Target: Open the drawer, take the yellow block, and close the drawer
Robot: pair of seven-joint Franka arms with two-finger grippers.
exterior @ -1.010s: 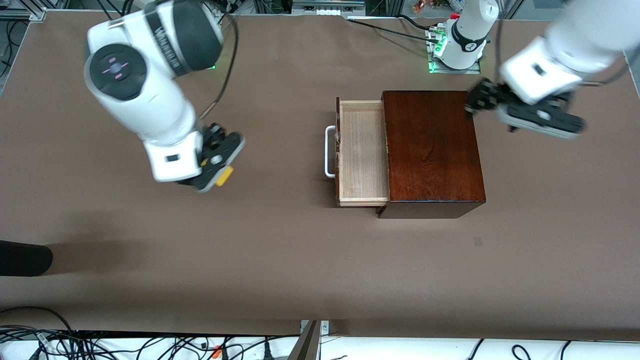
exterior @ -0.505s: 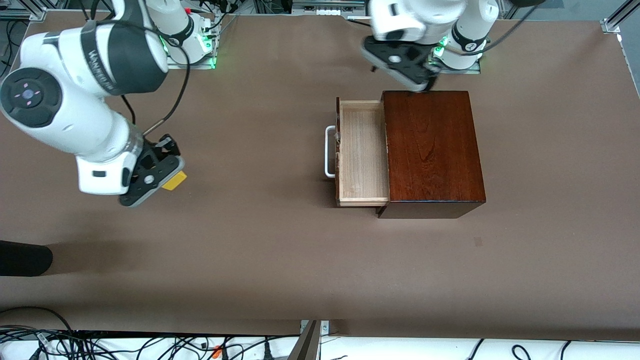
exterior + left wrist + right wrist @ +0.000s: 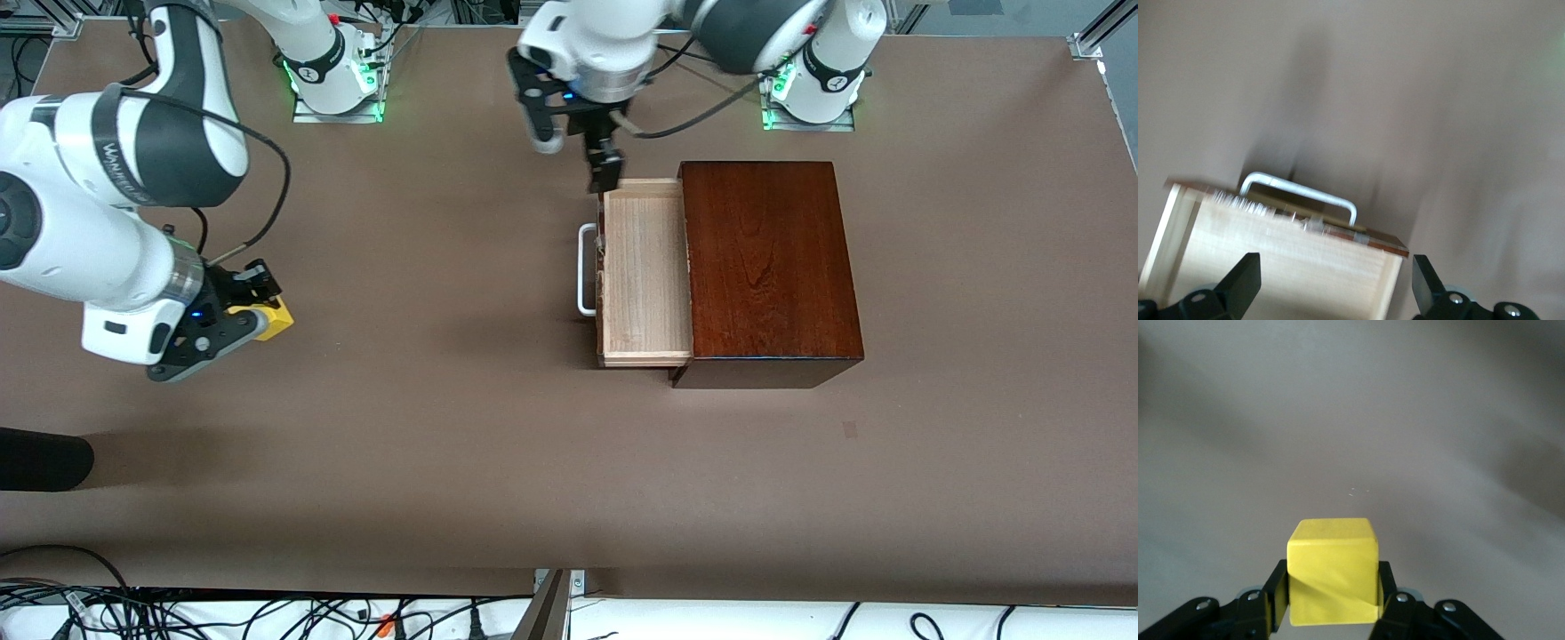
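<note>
The drawer (image 3: 645, 267) stands pulled out of the dark mahogany box (image 3: 765, 267), and its pale wood tray holds nothing. Its white handle (image 3: 584, 269) points toward the right arm's end of the table. My left gripper (image 3: 576, 156) is open above the drawer's corner nearest the robots' bases. In the left wrist view the tray (image 3: 1285, 267) and handle (image 3: 1301, 191) lie under my open left gripper (image 3: 1331, 287). My right gripper (image 3: 240, 322) is shut on the yellow block (image 3: 271, 318), high over bare table toward the right arm's end. The right wrist view shows the block (image 3: 1331, 570) squeezed between the fingers (image 3: 1386, 587).
A black object (image 3: 40, 458) lies at the table's edge at the right arm's end, nearer to the front camera. Cables (image 3: 267, 613) run along the table's near edge. Brown tabletop (image 3: 444, 400) spreads between the block and the drawer.
My right arm has carried the yellow block away from the drawer toward its own end of the table. My left arm has swung from past the box's end to over the drawer's corner.
</note>
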